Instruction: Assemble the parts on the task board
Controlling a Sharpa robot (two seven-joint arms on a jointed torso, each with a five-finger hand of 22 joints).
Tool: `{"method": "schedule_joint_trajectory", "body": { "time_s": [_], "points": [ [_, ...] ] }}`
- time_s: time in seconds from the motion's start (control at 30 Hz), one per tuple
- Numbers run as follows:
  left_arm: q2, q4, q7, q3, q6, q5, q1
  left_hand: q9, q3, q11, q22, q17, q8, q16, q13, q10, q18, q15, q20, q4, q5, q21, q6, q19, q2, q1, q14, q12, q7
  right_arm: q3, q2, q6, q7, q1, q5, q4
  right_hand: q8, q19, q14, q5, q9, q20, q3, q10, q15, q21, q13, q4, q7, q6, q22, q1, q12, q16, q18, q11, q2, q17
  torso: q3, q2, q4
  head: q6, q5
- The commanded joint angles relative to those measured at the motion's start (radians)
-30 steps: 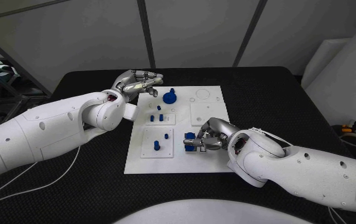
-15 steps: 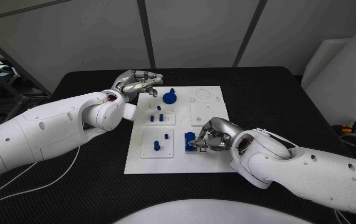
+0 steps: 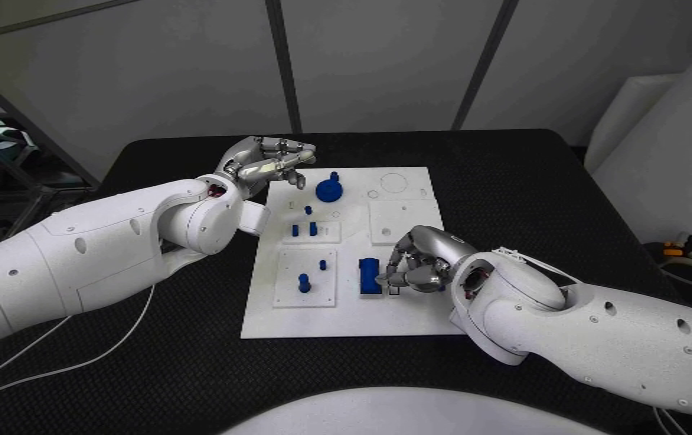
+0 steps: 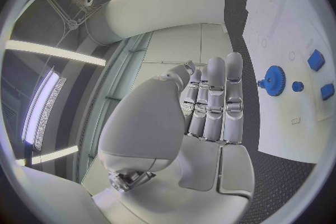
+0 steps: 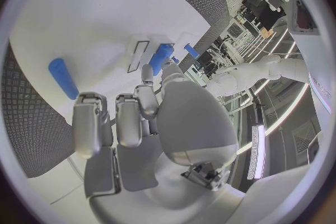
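We see the right hand (image 3: 418, 263) at lower centre of the head view, fingers curled over the task board (image 3: 408, 317), thumb and a finger beside an upright blue block (image 3: 369, 275); it does not grip the block. In its wrist view a loose blue peg (image 5: 63, 78) lies on the board. The left hand (image 3: 265, 163) hovers at upper left, off the board's far-left corner, fingers curled in together, holding nothing. A blue gear (image 3: 330, 190) stands just right of it. Small blue pegs (image 3: 304, 226) stand mid-board. The board lies on a black table (image 3: 173, 335) before grey wall panels (image 3: 389, 35).
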Motion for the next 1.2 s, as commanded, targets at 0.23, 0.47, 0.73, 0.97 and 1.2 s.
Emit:
{"method": "schedule_joint_trajectory", "body": {
  "time_s": [0.23, 0.47, 0.73, 0.97, 1.2],
  "points": [
    [-0.001, 0.001, 0.004, 0.001, 0.009, 0.002, 0.001, 0.002, 0.005, -0.001, 0.001, -0.002, 0.004, -0.007, 0.000, -0.005, -0.012, 0.002, 0.002, 0.001, -0.003, -0.004, -0.010, -0.002, -0.002, -0.012, -0.002, 0.004, 0.000, 0.000, -0.049, -0.079, 0.079, 0.001, 0.014, 0.033, -0.023, 0.011, 0.051, 0.052, -0.009, -0.002, -0.019, -0.001, 0.000, 0.002, -0.005, 0.014, 0.010, -0.031, 0.159, -0.001, -0.008, -0.001, -0.005, 0.003, 0.000, -0.005, 0.0005, 0.001, -0.0026, 0.003, 0.000],
    [-0.004, 0.001, 0.004, 0.001, 0.007, 0.002, 0.000, 0.002, 0.005, -0.001, 0.001, -0.002, 0.004, -0.007, 0.000, -0.005, -0.012, 0.002, 0.002, 0.001, -0.003, -0.004, -0.010, -0.002, -0.002, -0.012, -0.002, 0.004, 0.000, 0.008, -0.152, -0.074, 0.106, 0.002, 0.036, 0.070, -0.104, 0.008, 0.050, 0.076, -0.043, 0.013, -0.033, -0.003, 0.017, -0.002, -0.008, 0.036, 0.035, -0.056, 0.155, 0.008, -0.018, -0.004, -0.004, 0.023, 0.006, -0.008, -0.0007, 0.000, -0.0039, 0.004, -0.012],
    [-0.004, 0.000, 0.004, 0.001, 0.007, 0.002, -0.002, 0.002, 0.005, -0.001, 0.001, -0.002, 0.004, -0.007, 0.000, -0.005, -0.012, 0.002, 0.002, 0.001, -0.003, -0.004, -0.010, -0.002, -0.002, -0.012, -0.002, 0.004, 0.000, 0.013, -0.221, -0.026, 0.067, 0.002, -0.041, 0.061, -0.143, 0.010, 0.051, 0.077, -0.057, 0.019, -0.056, -0.001, 0.021, 0.000, -0.006, 0.055, 0.038, -0.028, 0.158, 0.007, -0.021, -0.003, -0.005, 0.026, 0.000, -0.004, 0.0025, 0.002, -0.0071, 0.008, -0.031],
    [-0.004, 0.000, 0.003, 0.001, 0.010, 0.002, -0.008, 0.002, 0.008, -0.001, 0.002, -0.002, 0.008, -0.006, 0.001, -0.009, -0.012, 0.002, 0.003, -0.001, -0.003, -0.005, -0.012, -0.003, 0.000, -0.018, -0.002, 0.009, 0.000, 0.013, -0.228, 0.003, 0.031, 0.001, -0.104, 0.051, -0.154, 0.010, 0.050, 0.071, -0.058, 0.019, -0.073, 0.000, 0.020, 0.000, -0.006, 0.068, 0.034, -0.004, 0.158, 0.003, -0.024, -0.004, -0.005, 0.024, -0.008, -0.004, 0.0028, 0.004, -0.0079, 0.008, -0.043],
    [-0.004, 0.000, 0.003, 0.001, 0.011, 0.002, -0.010, 0.002, 0.008, -0.001, 0.002, -0.002, 0.008, -0.006, 0.001, -0.009, -0.012, 0.002, 0.003, -0.001, -0.003, -0.005, -0.012, -0.003, 0.000, -0.018, -0.002, 0.009, 0.000, 0.013, -0.218, 0.049, -0.002, 0.000, -0.128, 0.036, -0.156, 0.008, 0.050, 0.067, -0.055, 0.018, -0.086, -0.001, 0.018, -0.002, -0.007, 0.079, 0.029, 0.014, 0.157, -0.002, -0.029, -0.006, -0.004, 0.021, -0.013, -0.007, 0.0028, 0.004, -0.0055, 0.002, -0.044]
  ]
}}
